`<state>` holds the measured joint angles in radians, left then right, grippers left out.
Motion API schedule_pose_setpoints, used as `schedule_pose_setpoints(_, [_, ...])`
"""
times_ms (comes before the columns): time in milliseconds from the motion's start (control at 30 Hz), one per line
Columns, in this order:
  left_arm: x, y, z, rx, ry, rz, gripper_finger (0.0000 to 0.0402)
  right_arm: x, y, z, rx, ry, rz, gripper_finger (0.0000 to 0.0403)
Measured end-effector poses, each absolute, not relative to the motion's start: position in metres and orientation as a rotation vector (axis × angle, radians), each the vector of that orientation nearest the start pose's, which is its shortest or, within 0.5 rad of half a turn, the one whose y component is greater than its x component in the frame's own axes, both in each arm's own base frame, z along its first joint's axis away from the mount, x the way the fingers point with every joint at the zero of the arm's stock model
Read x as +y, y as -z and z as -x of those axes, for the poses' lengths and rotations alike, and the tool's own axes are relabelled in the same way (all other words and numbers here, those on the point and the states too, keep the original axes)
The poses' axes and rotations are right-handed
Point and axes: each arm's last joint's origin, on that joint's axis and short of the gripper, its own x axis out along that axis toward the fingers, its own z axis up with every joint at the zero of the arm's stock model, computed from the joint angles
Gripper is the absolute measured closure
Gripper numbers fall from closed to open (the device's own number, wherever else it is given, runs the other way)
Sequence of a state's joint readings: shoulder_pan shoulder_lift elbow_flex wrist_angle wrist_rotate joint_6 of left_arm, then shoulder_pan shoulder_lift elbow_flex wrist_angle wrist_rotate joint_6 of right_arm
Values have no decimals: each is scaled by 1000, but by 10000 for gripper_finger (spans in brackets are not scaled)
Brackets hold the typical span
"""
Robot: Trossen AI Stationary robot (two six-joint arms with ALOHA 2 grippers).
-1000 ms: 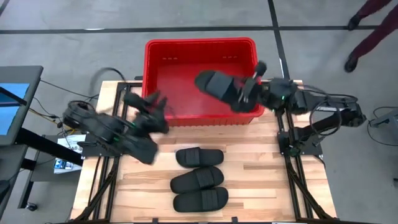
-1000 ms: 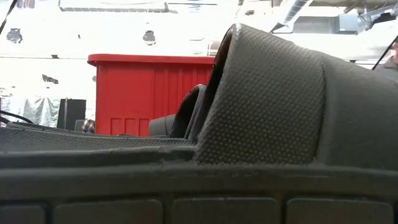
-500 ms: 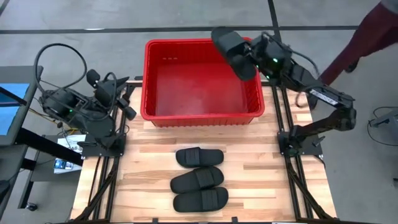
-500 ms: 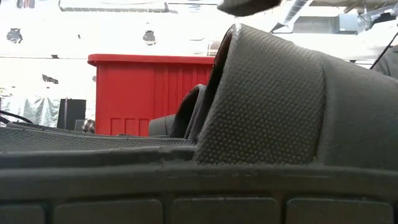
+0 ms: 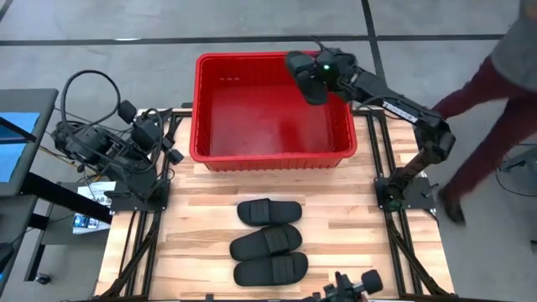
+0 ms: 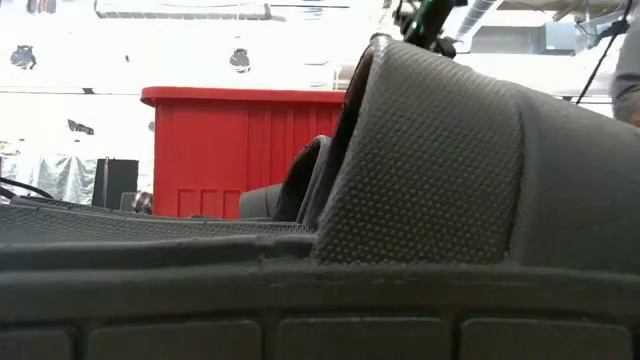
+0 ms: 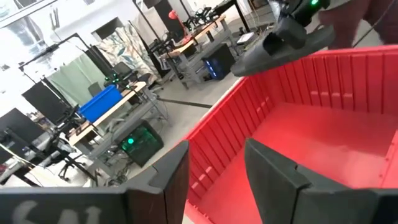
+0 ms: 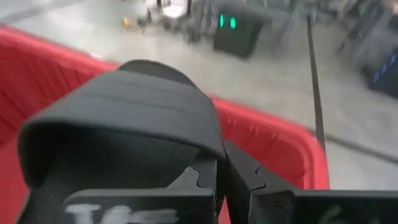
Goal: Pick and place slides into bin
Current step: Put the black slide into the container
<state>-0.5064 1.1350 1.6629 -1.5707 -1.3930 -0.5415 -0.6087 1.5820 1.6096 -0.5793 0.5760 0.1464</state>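
The red bin (image 5: 270, 149) stands at the table's far middle. My right gripper (image 5: 324, 70) is shut on one black slide (image 5: 302, 74), held over the bin's far right corner; the slide also shows in the left wrist view (image 7: 280, 45). Three more slides (image 5: 268, 211), (image 5: 266, 242), (image 5: 270, 270) lie soles down on the wooden table in front of the bin. The nearest one fills the low view (image 6: 430, 170). My left gripper (image 5: 164, 138) is open and empty at the table's left side, beside the bin's near left corner. My right gripper pinches the slide's wide strap by one side edge (image 8: 210, 149) between its two fingers. One finger (image 8: 198, 182) lies under the strap and the other (image 8: 252, 177) outside it. The slide is lifted clear, above the bin's rim.
A person (image 5: 503, 92) walks on the floor past the table's right side, close to the right arm's base. The bin's floor (image 7: 323, 134) is bare red. Cables hang around the left arm (image 5: 84, 101). Bare wood lies on either side of the three slides.
My right gripper has carried the slide from over the bin's near right part toward the far edge, to the bin's far right corner, and the slide has turned about. My left gripper has drawn back from the bin's near left corner toward the table's left edge.
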Motion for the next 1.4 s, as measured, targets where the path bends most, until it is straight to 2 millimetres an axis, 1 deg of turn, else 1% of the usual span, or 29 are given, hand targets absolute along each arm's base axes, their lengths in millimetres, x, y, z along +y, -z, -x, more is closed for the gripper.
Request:
schedule_pose_setpoints(67, [-35,-451,-122,383,-912,-381,258,-216,-375,-276,551,1207,-157,403])
schedule_pose_setpoints(233, [-32,-442,-117,411,-880,-353,258,-219,-351,-281,687,1228,-194,403])
schedule_pose_setpoints(367, [-32,-437,-116,425,-877,-366,258,-216,-336,-287,766,1266,-199,403])
schedule_pose_setpoints(600, [-32,-436,-116,441,-860,-359,258,-212,-313,-295,876,1328,-207,403])
schedule_pose_setpoints(800, [-32,-436,-116,442,-858,-358,258,-209,-299,-299,943,1378,-193,403])
schedule_pose_setpoints(1100, [-33,-435,-116,456,-843,-348,258,-210,-277,-311,1013,1419,-114,403])
schedule_pose_setpoints(1300, [-33,-435,-116,456,-842,-347,258,-216,-264,-313,1060,1455,-76,403])
schedule_pose_setpoints(1400, [-33,-435,-116,456,-842,-347,258,-218,-261,-312,1079,1463,-71,403])
